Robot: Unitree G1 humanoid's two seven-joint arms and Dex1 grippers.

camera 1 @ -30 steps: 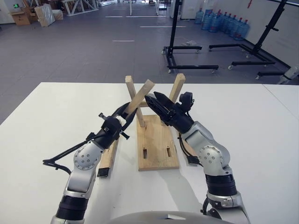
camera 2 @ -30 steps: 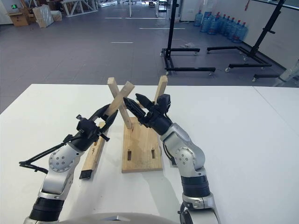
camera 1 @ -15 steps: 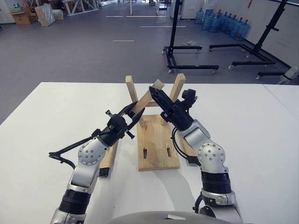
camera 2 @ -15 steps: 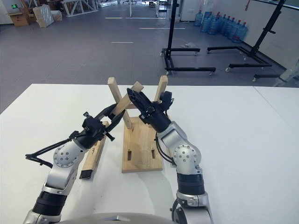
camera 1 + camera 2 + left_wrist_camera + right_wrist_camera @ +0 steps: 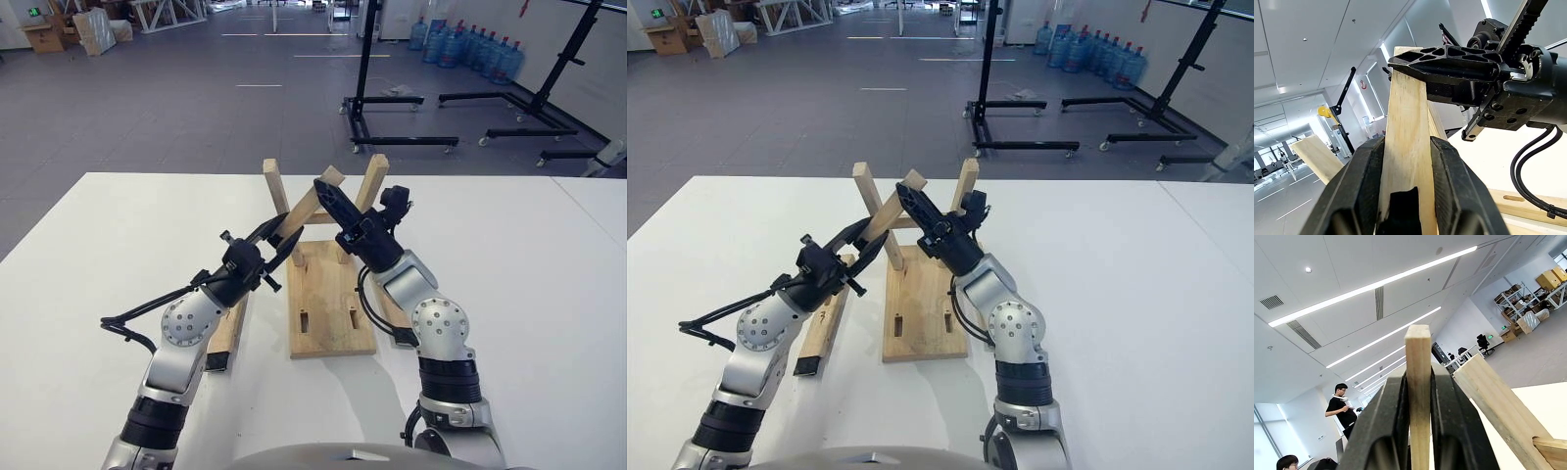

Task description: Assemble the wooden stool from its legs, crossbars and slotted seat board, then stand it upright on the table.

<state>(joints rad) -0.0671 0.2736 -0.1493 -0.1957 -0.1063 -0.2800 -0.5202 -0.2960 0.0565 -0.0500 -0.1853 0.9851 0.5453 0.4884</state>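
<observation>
REMOTE ASSEMBLY, MID-STEP. Nearest me on the white table (image 5: pixel 88 255), two loose wooden pieces lie flat, one on each side of the slotted seat board (image 5: pixel 331 289). The left piece (image 5: pixel 228 328) lies under my left arm and the right piece (image 5: pixel 396 323) under my right. Each sits just beside a long edge of the board and has a dark near end.

The single seat board lies flat in the middle, running lengthwise away from me. I count two open slots (image 5: pixel 304 320) at its near end.

Above the board's far half, one wooden bar (image 5: pixel 300 211) hangs slanted in the air, low on my left and rising to the right. My left gripper (image 5: pixel 282 238) is clamped on its lower end; in the left wrist view the wood sits squarely between the two fingers (image 5: pixel 1364 186). My right gripper (image 5: pixel 322 188) is closed on the upper part of the same bar, and the right wrist view shows the wood's thin edge pinched between its fingers (image 5: pixel 1386 431).

Behind the bar, two legs stand at the board's far end, the left leg (image 5: pixel 275 191) and the right leg (image 5: pixel 372 181), their tops splayed apart. The bar crosses in front of the left leg; I cannot tell whether they touch.

Beyond the table's far edge, black wheeled stands (image 5: pixel 397 140) and a row of water bottles (image 5: pixel 470 49) stand on the grey floor.
</observation>
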